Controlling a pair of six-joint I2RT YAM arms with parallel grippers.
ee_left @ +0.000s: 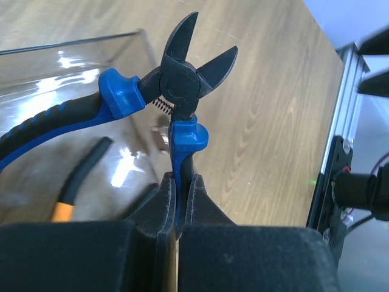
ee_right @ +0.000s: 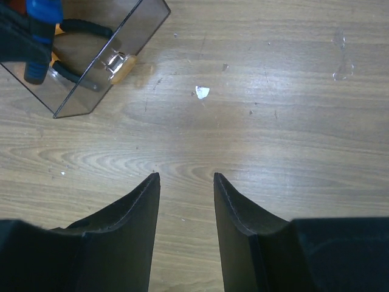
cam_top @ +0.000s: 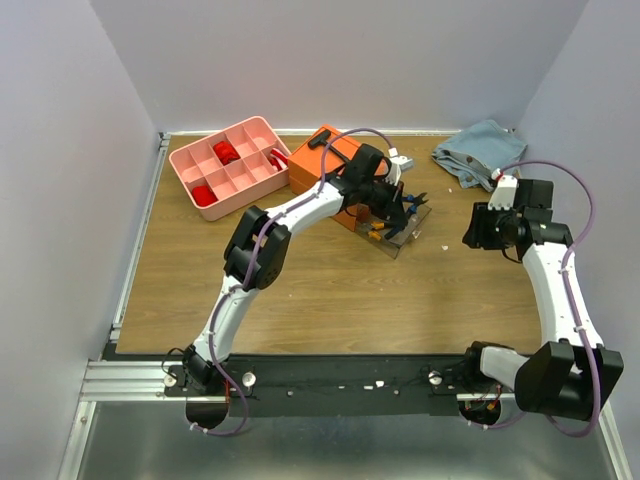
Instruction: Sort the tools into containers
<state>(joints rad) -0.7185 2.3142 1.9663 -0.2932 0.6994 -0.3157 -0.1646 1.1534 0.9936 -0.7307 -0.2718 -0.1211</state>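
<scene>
Since the left jaws pinch shut on only one handle of the blue-handled cutting pliers [ee_left: 180, 85] over the clear plastic drawer [ee_left: 67, 58] (orange-handled pliers [ee_left: 76, 182] already inside), the tool may swivel and snag its wall. The right jaws gape, empty, above the wooden worktop [ee_right: 273, 121].

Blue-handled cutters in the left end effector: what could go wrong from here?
1. The left end effector pinches only one handle of the blue-handled cutters. The other handle splays sideways, so the tool may swivel or slip in the grip.
2. That splayed handle hangs over the clear drawer. On lowering it could snag the wall, or land on the orange-handled tool already inside.
</scene>
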